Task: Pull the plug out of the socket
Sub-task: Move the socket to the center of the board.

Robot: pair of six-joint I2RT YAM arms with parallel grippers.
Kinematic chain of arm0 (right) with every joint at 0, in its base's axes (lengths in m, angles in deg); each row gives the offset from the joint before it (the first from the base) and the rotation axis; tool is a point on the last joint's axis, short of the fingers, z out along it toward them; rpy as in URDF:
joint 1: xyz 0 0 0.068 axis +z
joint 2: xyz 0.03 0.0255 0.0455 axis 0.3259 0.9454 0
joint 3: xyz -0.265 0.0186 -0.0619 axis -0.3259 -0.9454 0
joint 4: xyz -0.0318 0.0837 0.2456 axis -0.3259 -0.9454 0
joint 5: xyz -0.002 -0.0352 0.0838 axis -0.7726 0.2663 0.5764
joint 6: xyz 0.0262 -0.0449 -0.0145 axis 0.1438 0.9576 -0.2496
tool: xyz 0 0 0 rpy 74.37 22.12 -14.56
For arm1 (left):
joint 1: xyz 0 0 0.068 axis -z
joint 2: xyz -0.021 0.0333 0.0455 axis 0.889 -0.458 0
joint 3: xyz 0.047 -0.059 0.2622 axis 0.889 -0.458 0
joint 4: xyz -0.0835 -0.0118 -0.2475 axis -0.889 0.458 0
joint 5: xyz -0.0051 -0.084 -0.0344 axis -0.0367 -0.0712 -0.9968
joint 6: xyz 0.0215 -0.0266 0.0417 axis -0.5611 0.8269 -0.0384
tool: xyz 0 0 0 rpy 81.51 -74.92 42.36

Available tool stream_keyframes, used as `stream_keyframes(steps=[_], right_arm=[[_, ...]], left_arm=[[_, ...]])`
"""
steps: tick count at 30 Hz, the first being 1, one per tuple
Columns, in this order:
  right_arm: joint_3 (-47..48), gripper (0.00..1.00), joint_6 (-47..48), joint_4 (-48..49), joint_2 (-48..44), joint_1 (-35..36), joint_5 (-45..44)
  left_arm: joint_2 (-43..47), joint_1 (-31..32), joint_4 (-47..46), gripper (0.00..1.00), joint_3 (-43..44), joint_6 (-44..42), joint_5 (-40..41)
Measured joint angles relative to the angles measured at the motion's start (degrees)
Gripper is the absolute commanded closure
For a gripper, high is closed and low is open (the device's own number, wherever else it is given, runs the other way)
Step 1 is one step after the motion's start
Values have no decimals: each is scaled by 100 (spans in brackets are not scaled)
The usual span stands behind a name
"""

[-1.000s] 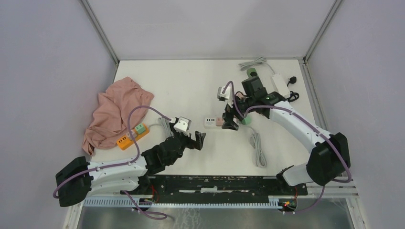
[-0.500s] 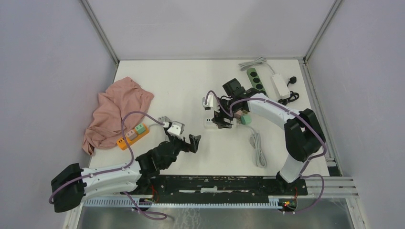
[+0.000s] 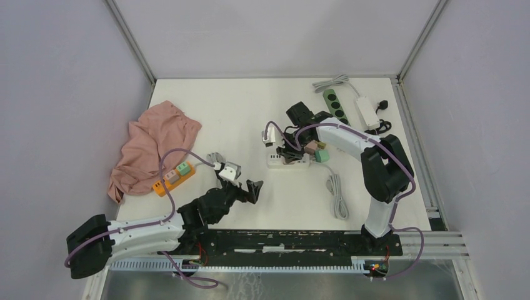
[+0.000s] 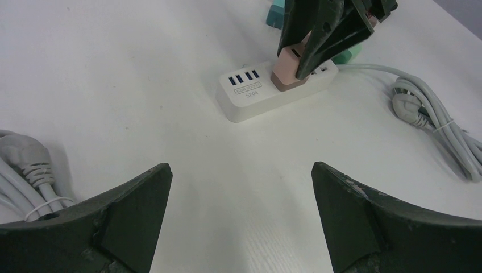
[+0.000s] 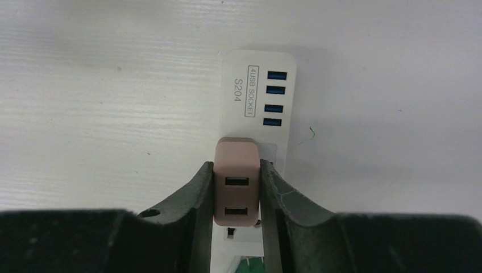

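A pink plug (image 5: pixel 237 182) with two USB ports stands in the white socket strip (image 5: pixel 258 96) near the table's middle. My right gripper (image 5: pixel 237 166) is shut on it, one finger pressed against each side. From the left wrist view the same plug (image 4: pixel 287 71) shows in the strip (image 4: pixel 250 96) under the dark right fingers (image 4: pixel 324 28). In the top view the right gripper (image 3: pixel 290 152) covers the plug above the strip (image 3: pixel 275 161). My left gripper (image 4: pixel 240 166) hangs open over bare table in front of the strip, holding nothing; the top view shows this gripper (image 3: pixel 255 187) left of centre.
A green plug (image 3: pixel 322 155) lies just right of the strip, with a coiled grey cable (image 3: pixel 337 194) nearer me. An orange power strip (image 3: pixel 174 177) and a pink cloth (image 3: pixel 153 147) lie left. A green power strip (image 3: pixel 334 105) and white adapter (image 3: pixel 367 111) sit at the back right.
My right gripper turned a little above the white strip, came down and closed on the pink plug. The left arm drew back slightly, its gripper still open.
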Motion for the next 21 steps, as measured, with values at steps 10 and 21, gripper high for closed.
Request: stream_keyframes(steps=[10,21], right_arm=[[-343,100,706,-398,-326,0,245],[-1154,100,3528,-2118,-1062,-7,951]], left_arm=[[-581,-7,-955,1,-243,-535,-1200],[-1871,-4,-2485,1,-544,-1305,-2975]])
